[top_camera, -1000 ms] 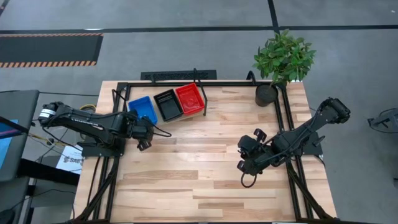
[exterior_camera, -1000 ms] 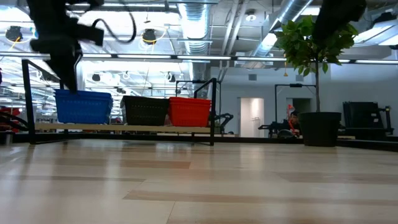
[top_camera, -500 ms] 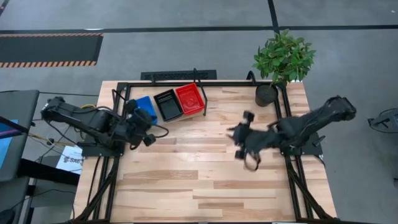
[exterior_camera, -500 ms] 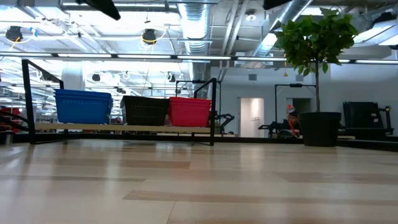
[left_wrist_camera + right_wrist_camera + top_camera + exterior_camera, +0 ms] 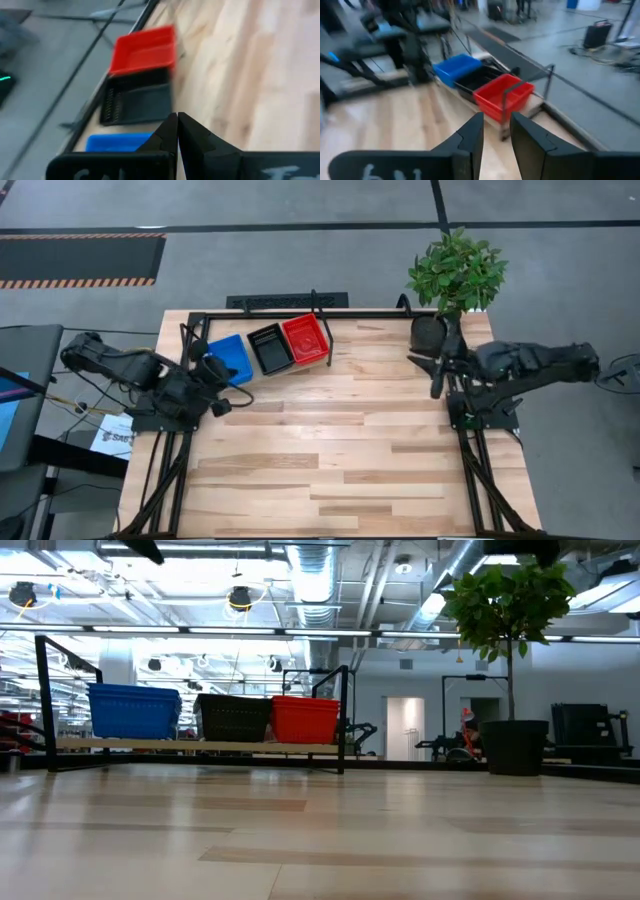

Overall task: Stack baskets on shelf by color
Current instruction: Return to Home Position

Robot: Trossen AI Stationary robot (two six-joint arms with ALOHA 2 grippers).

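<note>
Blue basket [image 5: 229, 356], black basket [image 5: 269, 347] and red basket [image 5: 305, 339] line the shelf [image 5: 200, 746], at one to two o'clock from the nearer left gripper [image 5: 177, 116], fingers together. The right gripper [image 5: 496, 117], fingers apart and empty, faces them from three o'clock.

Basket stacks: 3, namely 1 blue stack [image 5: 231, 357], 1 black stack [image 5: 269, 347] and 1 red stack [image 5: 306, 339]. Baskets per stack: can't tell, since the nested sides merge in the low view; blue looks like more than one. Shelf [image 5: 190, 746]: 1. Table [image 5: 330, 465]: 1. Potted plant [image 5: 456, 272]: 1. Grippers: 2, the left gripper [image 5: 177, 116] and the right gripper [image 5: 496, 116].
</note>
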